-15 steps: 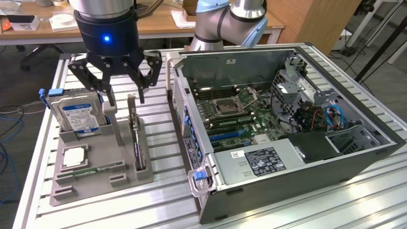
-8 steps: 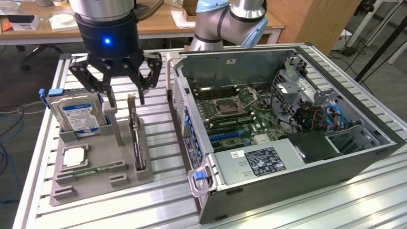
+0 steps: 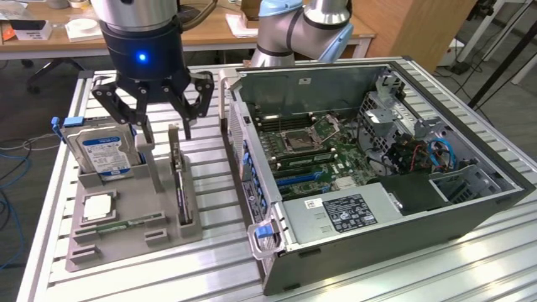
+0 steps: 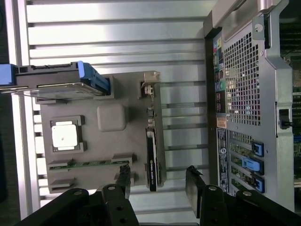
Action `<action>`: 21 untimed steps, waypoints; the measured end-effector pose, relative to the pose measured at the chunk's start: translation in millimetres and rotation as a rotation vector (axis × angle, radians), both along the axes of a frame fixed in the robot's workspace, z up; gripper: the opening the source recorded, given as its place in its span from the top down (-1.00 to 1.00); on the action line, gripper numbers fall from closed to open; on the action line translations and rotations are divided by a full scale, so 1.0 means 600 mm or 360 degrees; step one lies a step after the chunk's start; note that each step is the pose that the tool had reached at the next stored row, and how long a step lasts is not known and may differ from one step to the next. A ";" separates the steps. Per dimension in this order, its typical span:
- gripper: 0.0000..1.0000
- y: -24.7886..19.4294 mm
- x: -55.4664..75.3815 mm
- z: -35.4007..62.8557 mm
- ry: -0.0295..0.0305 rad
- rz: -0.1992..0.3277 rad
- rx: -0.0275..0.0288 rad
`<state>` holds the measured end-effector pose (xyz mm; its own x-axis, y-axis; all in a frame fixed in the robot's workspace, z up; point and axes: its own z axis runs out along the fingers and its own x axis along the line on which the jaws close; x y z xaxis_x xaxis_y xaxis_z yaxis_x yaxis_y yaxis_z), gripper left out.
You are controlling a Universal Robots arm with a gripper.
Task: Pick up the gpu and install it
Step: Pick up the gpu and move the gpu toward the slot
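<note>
We hover over the gpu (image 3: 178, 182), jaws wide.
Our gripper (image 3: 168, 133), empty and spread, hangs above the gpu, on edge in the grey holder (image 3: 126, 238) at nine o'clock of the computer case (image 3: 403, 242).

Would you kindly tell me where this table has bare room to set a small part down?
Bare slats of the table lie between the grey holder and the exterior view's lower edge, and at its lower right beside the computer case. The strip between holder and case is narrow; the holder itself is crowded with the gpu and hard drive.
</note>
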<state>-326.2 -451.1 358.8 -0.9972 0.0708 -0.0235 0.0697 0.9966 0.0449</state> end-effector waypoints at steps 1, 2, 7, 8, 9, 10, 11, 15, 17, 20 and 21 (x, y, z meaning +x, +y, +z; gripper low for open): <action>-0.18 0.0000 0.000 -0.001 -0.00001 0.0000 0.00001; -0.18 0.0000 0.000 -0.001 -0.00001 0.0000 0.00001; -0.18 0.0000 0.000 -0.005 -0.00001 0.0001 0.00001; -0.18 0.0000 0.000 -0.005 0.00000 0.0001 0.00000; -0.18 0.0000 0.000 -0.006 0.00000 0.0001 0.00001; -0.18 0.0000 0.000 -0.007 0.00000 0.0001 0.00000; -0.18 0.0000 0.000 -0.007 -0.00001 0.0001 0.00000; -0.18 -0.0002 0.000 -0.010 0.00000 0.0001 0.00001; -0.18 -0.0002 0.001 -0.011 0.00000 0.0001 0.00000; -0.18 -0.0002 0.002 -0.014 0.00000 0.0001 0.00000; -0.18 -0.0002 0.002 -0.014 0.00000 0.0001 0.00000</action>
<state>-324.8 -451.2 350.1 -0.9973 0.0700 -0.0235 0.0689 0.9966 0.0449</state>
